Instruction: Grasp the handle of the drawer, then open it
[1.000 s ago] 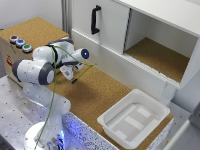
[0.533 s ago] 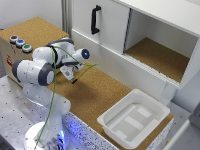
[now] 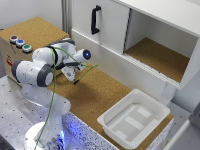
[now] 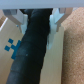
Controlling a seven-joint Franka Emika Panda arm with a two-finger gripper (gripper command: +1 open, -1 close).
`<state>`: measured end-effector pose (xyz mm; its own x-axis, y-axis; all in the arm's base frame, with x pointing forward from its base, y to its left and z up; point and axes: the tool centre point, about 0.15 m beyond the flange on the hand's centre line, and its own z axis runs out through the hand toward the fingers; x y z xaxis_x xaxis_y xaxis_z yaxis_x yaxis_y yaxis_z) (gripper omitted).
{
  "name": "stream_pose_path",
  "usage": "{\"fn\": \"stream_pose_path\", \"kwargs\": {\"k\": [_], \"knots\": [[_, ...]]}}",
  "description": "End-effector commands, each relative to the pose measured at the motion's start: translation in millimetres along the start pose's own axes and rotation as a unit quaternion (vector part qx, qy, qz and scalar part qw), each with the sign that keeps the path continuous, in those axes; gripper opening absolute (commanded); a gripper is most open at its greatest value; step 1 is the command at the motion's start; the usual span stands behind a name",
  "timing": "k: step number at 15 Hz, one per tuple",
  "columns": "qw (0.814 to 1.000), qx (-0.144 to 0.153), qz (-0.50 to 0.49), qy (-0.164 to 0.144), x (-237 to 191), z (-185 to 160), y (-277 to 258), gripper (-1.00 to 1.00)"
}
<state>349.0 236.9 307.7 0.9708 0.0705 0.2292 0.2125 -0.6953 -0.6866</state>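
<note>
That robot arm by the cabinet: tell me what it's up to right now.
The Panda arm's gripper hangs low over the cork-topped counter, holding a black object. The black handle on the white cabinet front is untouched, well away from the gripper. A white tray sits on the counter at the exterior view's right. In the wrist view the fingers stand apart.

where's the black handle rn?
In the exterior view the black handle is mounted upright on the white cabinet front at the top centre, left of the open compartment, well apart from the gripper over the cork surface.
</note>
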Motion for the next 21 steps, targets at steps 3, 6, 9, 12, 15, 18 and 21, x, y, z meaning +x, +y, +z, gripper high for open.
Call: {"fn": "stream_pose_path", "kwargs": {"k": [3,6,9,12,15,18,21], "knots": [[1.0,-0.009,-0.006,-0.015,30.1,-8.6,83.1,-1.0],[1.0,-0.015,-0.005,-0.012,29.8,-14.6,86.1,-1.0],[1.0,-0.018,-0.006,-0.01,30.0,-20.3,88.0,-1.0],[1.0,-0.022,-0.006,-0.006,31.2,-27.1,90.7,-1.0],[1.0,-0.025,-0.005,-0.005,32.0,-30.7,92.5,-1.0],[1.0,-0.029,-0.006,-0.004,33.7,-35.2,93.0,-1.0],[0.999,-0.034,-0.002,0.001,33.5,-40.8,95.5,-1.0]]}}
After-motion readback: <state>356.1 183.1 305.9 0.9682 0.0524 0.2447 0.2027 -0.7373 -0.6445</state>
